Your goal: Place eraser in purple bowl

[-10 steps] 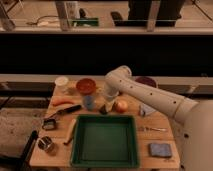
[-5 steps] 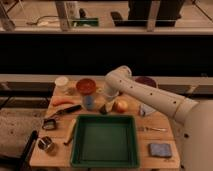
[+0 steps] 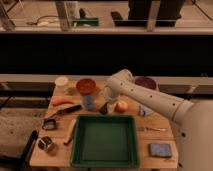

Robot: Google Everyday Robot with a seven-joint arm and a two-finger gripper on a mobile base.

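Observation:
The purple bowl (image 3: 146,82) stands at the back right of the wooden table, partly hidden behind my white arm. My gripper (image 3: 103,107) points down at the table between the little blue cup (image 3: 89,102) and a peach-coloured fruit (image 3: 121,106), just behind the green tray. Its tip is well above a dark shape lying on the table. I cannot make out the eraser apart from that dark shape. It shows nowhere else.
An orange-red bowl (image 3: 85,85) and a white cup (image 3: 61,82) stand at the back left. A carrot (image 3: 62,101), a black-handled tool (image 3: 67,111) and a metal cup (image 3: 46,144) lie at the left. The green tray (image 3: 105,156) fills the front middle. A blue sponge (image 3: 160,149) and a fork (image 3: 152,129) lie at the right.

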